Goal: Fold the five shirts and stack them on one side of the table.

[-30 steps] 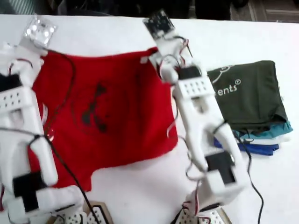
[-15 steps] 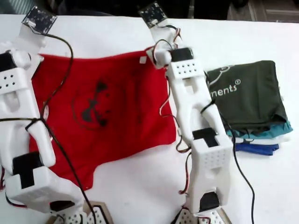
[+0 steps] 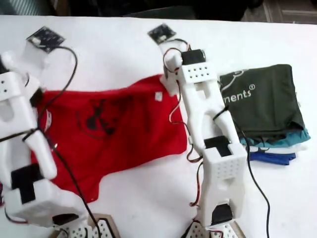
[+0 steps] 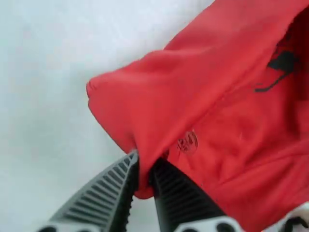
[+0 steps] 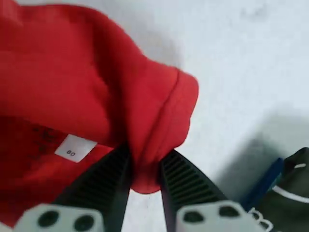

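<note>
The red cotton shirt with a dark chest print [image 3: 124, 129] lies spread on the white table [image 3: 114, 44] between the two arms, its long axis running left to right. Both claws bite its far edge: the left gripper [image 4: 144, 169] is closed on a bunched fold at the far-left corner, and the right gripper [image 5: 145, 159] is pinched on the far-right corner, just beside a small white label [image 5: 75, 147]. From both claws the rest of the cloth lies toward the near side, so a fold would likely carry that held edge nearward. The stack of folded shirts [image 3: 265, 99], dark green on top, sits to the right, closer to the right arm. In the high view the arm bodies hide both pinch points and parts of the shirt's side edges, and the lower shirts of the stack show as edges alone.
</note>
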Controlling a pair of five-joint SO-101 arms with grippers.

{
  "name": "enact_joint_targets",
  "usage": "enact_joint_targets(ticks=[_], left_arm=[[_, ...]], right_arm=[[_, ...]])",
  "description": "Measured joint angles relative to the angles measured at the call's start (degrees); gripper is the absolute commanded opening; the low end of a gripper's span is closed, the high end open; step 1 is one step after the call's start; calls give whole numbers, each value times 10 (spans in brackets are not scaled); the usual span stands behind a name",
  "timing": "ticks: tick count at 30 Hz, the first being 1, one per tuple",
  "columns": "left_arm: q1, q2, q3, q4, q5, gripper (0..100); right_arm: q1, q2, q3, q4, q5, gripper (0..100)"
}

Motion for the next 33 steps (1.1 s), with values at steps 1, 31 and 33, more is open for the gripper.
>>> enact_joint_targets(ticks=[1,31,33], left_arm=[[-5,-18,25,1,-8,23],[-171,-287,600,-3,-248,24],[-171,-287,610,-3,-254,24]], right_arm=[[0,0,0,25,10,19],[2,-111,249,135,66,19],[4,-111,249,135,66,19]])
